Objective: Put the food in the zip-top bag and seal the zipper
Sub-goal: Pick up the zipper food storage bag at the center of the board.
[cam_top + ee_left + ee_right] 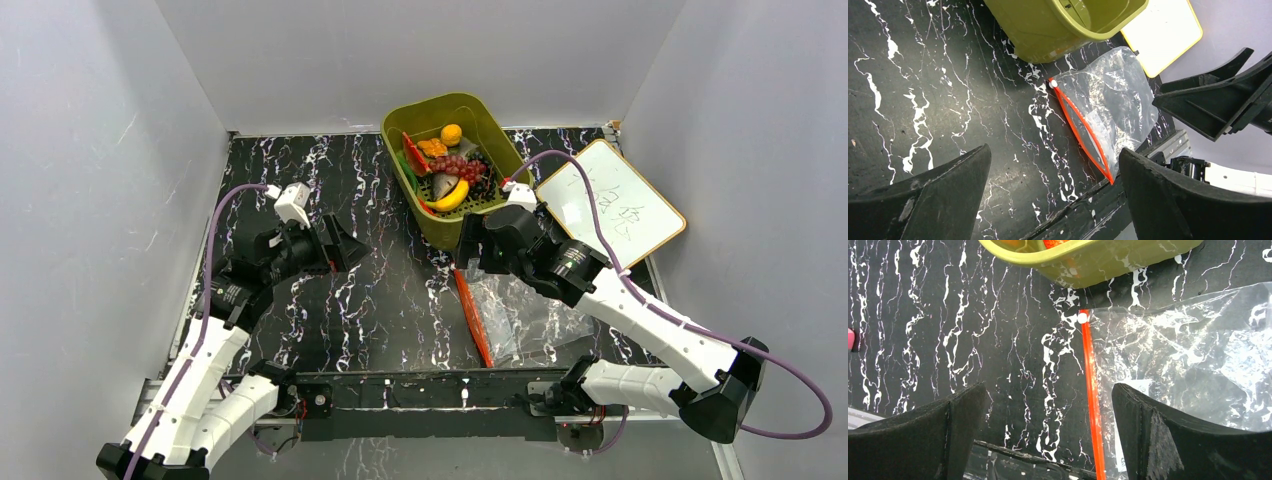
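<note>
Both tools are spread wide with nothing in them. The left tool hangs over bare worktop, and the right tool sits above the zip-top bag. The bag's lying flat on the worktop just in front of the green basket, with the zipper along its left edge, parted a little. All the food is piled in the basket: banana, grapes, orange. A whiteboard lies off to the right.

Plain grey walls enclose black white-veined table; lighting seemingly even.
</note>
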Controlling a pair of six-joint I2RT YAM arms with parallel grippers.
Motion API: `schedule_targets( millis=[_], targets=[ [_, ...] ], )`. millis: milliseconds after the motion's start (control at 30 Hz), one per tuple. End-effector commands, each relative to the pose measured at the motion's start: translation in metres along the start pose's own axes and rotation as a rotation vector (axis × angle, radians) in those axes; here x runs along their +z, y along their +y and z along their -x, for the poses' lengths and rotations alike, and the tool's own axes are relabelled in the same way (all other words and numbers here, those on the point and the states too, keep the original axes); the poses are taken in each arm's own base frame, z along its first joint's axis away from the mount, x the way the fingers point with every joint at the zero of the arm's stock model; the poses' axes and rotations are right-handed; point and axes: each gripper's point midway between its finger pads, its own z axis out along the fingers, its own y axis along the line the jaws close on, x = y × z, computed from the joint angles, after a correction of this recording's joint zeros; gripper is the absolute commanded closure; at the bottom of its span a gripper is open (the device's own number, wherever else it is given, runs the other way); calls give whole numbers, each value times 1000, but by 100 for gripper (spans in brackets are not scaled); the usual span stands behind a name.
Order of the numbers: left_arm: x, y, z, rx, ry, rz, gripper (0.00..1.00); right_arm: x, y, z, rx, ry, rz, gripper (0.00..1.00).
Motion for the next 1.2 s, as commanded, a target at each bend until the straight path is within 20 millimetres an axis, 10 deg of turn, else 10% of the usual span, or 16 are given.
schedule_targets(
  millis=[0,333,800,1167],
  targets=[
    [-3,2,5,-1,-24,17,2,-5,10,2,9,-6,49,3],
    [-9,19,4,41,-50,105,2,4,13,-19,15,70,71,9],
    [-10,56,0,132,-127,228,2,35,6,-77,-57,258,38,58],
    [-7,45,-3,190,-122,147,2,73,-22,-97,-144,280,-147,64]
  ],
)
